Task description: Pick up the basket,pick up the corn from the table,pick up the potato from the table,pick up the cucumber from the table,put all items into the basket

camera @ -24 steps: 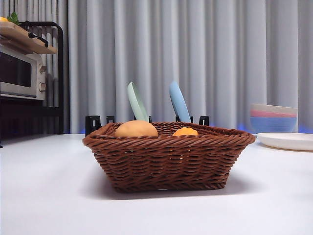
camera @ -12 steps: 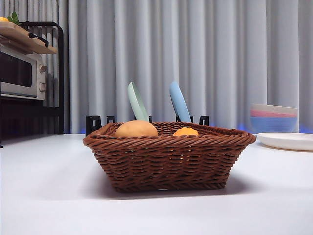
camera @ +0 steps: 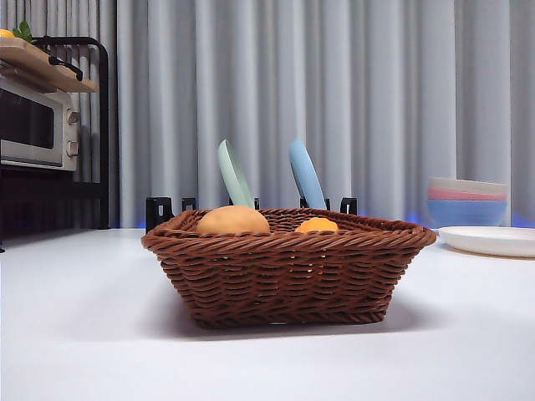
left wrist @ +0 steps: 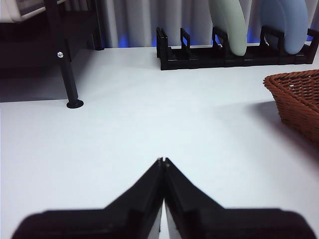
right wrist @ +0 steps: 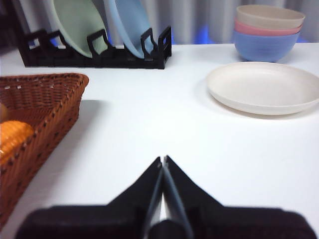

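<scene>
The brown wicker basket (camera: 288, 267) stands on the white table (camera: 84, 334) in the middle of the front view. Inside it the tan potato (camera: 232, 220) and the orange corn (camera: 317, 225) show above the rim. The cucumber is hidden. My left gripper (left wrist: 163, 162) is shut and empty over bare table, with the basket's corner (left wrist: 296, 97) off to one side. My right gripper (right wrist: 163, 160) is shut and empty beside the basket (right wrist: 37, 104), where the corn (right wrist: 12, 137) shows. Neither arm shows in the front view.
A black dish rack (camera: 251, 205) with a green plate (camera: 234, 174) and a blue plate (camera: 306, 174) stands behind the basket. Stacked pastel bowls (camera: 466, 200) and a white plate (camera: 489, 241) are at the right. A microwave (camera: 38, 125) on a black shelf is at the left.
</scene>
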Robot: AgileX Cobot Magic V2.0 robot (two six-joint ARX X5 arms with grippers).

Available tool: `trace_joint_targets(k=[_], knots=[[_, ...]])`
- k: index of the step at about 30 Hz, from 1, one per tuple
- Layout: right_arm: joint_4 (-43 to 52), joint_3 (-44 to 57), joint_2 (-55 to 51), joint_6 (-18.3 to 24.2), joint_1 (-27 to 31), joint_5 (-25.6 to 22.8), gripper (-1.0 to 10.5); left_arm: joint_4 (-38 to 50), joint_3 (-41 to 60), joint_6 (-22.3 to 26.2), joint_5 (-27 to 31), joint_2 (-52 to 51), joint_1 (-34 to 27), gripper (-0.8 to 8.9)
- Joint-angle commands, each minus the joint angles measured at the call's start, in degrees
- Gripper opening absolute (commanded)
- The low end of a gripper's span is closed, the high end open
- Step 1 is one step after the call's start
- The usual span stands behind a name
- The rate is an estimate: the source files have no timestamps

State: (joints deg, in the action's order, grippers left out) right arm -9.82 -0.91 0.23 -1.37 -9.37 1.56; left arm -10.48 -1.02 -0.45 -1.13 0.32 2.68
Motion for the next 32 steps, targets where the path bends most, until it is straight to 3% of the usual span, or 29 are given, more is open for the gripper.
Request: trace_joint_targets(k=[1, 32], knots=[[-0.5, 0.6, -0.2, -3.9, 0.0, 0.0, 0.0, 0.1, 0.8, 0.4, -0.4, -0.1, -0.2, -0.01], [-0.5, 0.5, -0.1, -3.7, 0.0, -0.2, 0.0, 0.1, 0.8, 0.4, -0.4, -0.1, -0.2, -0.01]])
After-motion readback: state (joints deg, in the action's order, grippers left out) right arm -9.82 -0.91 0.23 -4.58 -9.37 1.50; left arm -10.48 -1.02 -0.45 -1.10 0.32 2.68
